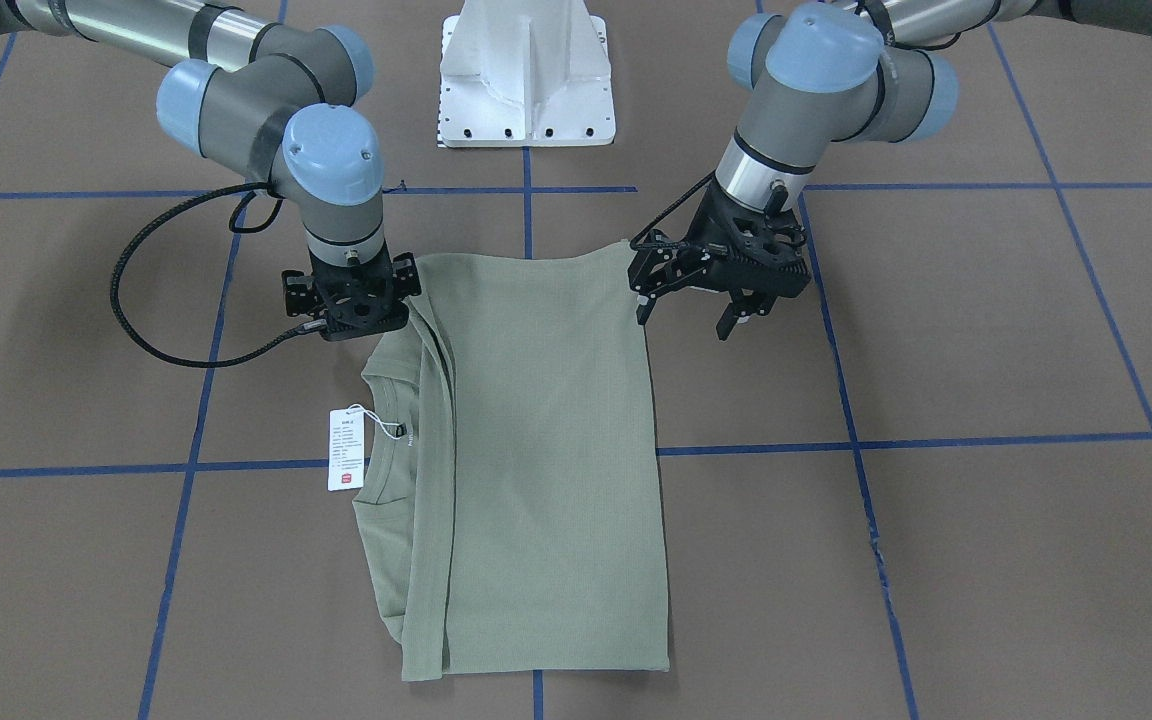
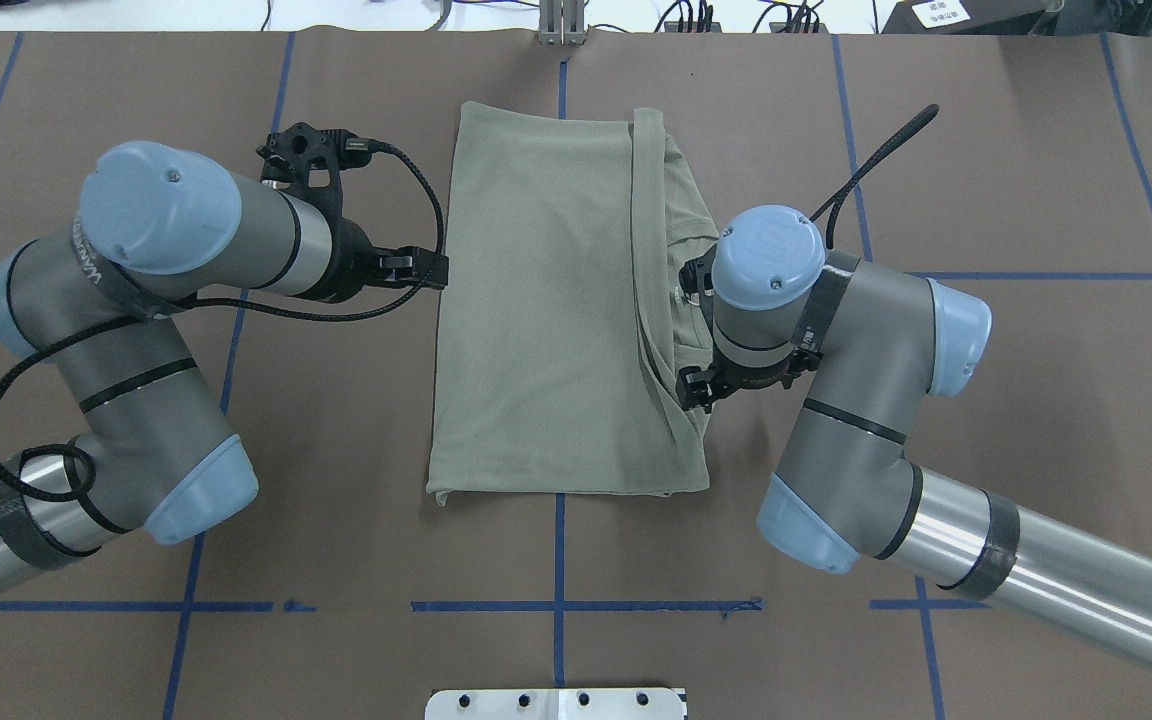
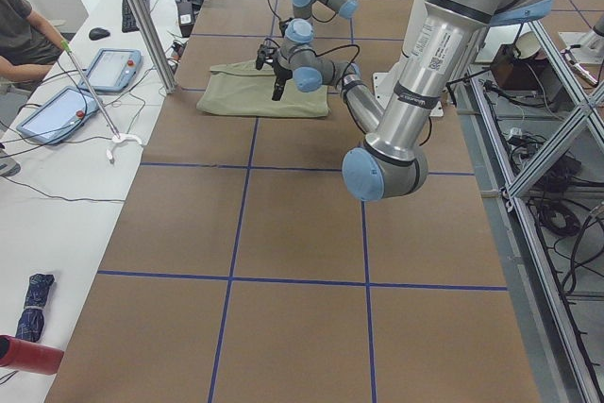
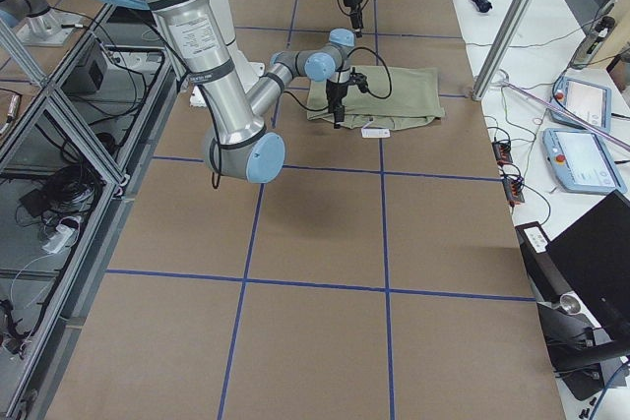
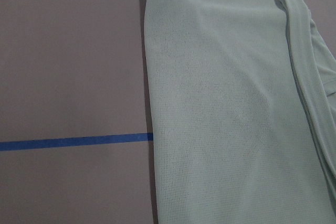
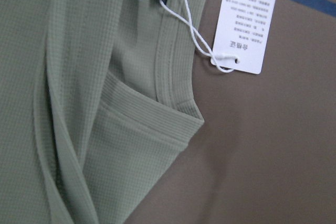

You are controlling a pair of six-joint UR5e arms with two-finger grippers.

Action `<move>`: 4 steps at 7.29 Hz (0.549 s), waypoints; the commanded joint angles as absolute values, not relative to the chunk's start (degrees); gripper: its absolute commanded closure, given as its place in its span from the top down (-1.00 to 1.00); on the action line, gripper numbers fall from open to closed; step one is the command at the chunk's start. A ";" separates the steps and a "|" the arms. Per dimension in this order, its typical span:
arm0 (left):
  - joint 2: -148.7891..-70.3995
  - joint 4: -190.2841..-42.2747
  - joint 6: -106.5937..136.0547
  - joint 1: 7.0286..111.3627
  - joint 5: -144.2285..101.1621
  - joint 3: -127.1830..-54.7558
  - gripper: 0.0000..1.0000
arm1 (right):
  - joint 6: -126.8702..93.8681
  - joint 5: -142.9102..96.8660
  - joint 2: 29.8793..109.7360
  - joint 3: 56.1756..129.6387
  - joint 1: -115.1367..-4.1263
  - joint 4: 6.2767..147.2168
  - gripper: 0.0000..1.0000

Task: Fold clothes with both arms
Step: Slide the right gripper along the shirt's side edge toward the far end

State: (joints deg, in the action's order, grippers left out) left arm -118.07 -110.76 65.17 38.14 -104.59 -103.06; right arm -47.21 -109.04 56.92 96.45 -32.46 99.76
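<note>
The clothes are one sage-green shirt (image 1: 546,450) (image 2: 536,330) lying flat on the brown table, folded into a tall rectangle with its sleeves tucked in. Its collar and white hang tag (image 1: 346,450) (image 6: 249,19) lie on my right arm's side. My left gripper (image 1: 686,318) (image 2: 431,270) hovers open just off the shirt's plain long edge, with nothing between its fingers. My right gripper (image 1: 351,305) (image 2: 701,385) points straight down over the shoulder corner by the collar. It is open.
The white pedestal base (image 1: 526,80) stands at the robot's side of the table. Blue tape lines (image 1: 936,440) cross the brown surface. A person (image 3: 19,35) sits at a side table with tablets (image 3: 104,68) beyond the far edge.
</note>
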 commanded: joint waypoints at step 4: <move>-117.86 -110.83 64.86 38.15 -104.59 -103.01 1.00 | -47.29 -108.98 49.66 85.79 -32.26 94.67 1.00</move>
State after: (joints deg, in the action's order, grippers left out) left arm -117.89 -110.83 64.88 38.17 -104.59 -103.06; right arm -47.27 -109.00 50.22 87.80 -32.37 96.68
